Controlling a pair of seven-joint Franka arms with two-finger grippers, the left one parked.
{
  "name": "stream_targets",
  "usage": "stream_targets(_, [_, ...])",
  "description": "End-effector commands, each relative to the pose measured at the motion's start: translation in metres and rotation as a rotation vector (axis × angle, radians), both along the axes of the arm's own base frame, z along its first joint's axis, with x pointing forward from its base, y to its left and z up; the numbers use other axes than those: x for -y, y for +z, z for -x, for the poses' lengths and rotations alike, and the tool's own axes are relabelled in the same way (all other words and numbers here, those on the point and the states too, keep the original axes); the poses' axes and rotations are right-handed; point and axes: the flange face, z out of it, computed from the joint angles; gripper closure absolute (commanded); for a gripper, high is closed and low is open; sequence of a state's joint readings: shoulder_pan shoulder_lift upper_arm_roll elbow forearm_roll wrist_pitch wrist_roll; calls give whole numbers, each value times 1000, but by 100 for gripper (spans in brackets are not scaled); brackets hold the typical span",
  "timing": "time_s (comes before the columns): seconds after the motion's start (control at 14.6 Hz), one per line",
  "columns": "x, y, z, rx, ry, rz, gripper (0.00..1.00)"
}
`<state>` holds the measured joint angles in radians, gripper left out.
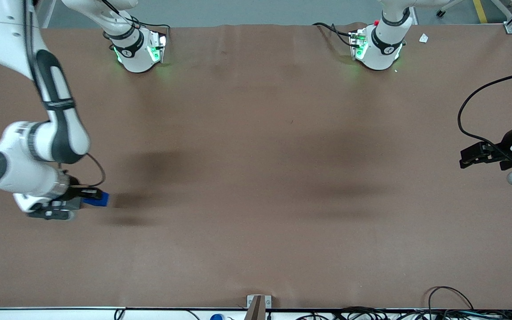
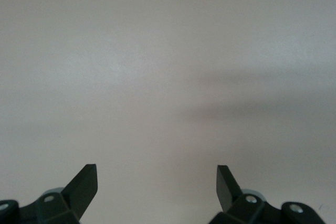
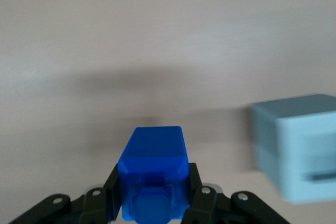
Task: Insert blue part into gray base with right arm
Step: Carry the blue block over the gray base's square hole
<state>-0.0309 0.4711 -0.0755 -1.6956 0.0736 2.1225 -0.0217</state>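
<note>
Brown worktop [image 1: 256, 178], bare across its middle. Your right arm [image 1: 56, 111] works at its own end of it, the jaws [image 3: 152, 203] clenched on the blue part [image 3: 153, 171], carried clear of the surface. The gray base [image 3: 296, 148] rests on the worktop just beside the blue part, offset sideways and apart from it. Nothing sits in the base's recess; you must judge the alignment before insertion.
</note>
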Motion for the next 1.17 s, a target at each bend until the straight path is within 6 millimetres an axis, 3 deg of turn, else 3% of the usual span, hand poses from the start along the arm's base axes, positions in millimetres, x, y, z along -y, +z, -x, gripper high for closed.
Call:
stream_targets(0.0, [54, 43, -4, -10, 6, -27, 95])
stream_targets(0.27, [129, 56, 4, 24, 104, -18, 95])
stream_targets(0.41, [148, 40, 6, 17, 157, -23, 95])
stream_targets(0.76, [141, 8, 6, 29, 181, -15, 95])
stream_targets(0.89, [139, -15, 12, 44, 180, -4, 95])
stream_targets(1.1, [136, -15, 13, 40, 182, -6, 95])
